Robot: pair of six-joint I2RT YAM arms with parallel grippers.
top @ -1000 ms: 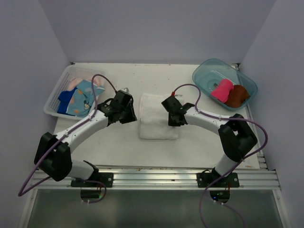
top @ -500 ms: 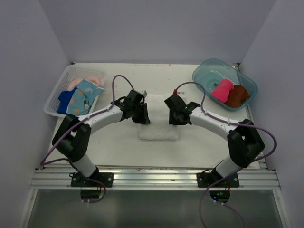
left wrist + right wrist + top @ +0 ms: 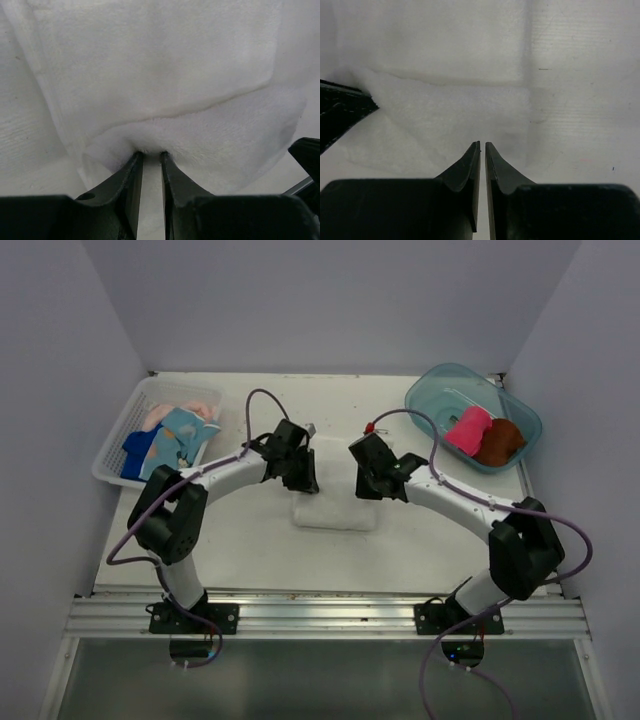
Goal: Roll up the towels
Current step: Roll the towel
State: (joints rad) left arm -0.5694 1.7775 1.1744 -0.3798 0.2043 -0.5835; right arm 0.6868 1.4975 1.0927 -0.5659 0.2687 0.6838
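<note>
Towel (image 3: 335,508) lies mid table (image 3: 250,540), far from its edges. Your left gripper (image 3: 151,154) pinches its left edge; your right gripper (image 3: 482,143), jaws nearly closed, hovers above its right part.

Six towels: one white on the table, three in the basket, two in the tub.
The white towel (image 3: 335,510) lies mid-table, its near edge doubled over into a fold. The light blue cartoon-print towel (image 3: 180,440), royal blue towel (image 3: 135,452) and pale peach towel (image 3: 160,416) lie loosely heaped in the white lattice basket (image 3: 108,466). The hot pink towel (image 3: 467,428) and brown towel (image 3: 500,441) sit rolled, side by side and touching, in the clear teal tub (image 3: 425,390).
</note>
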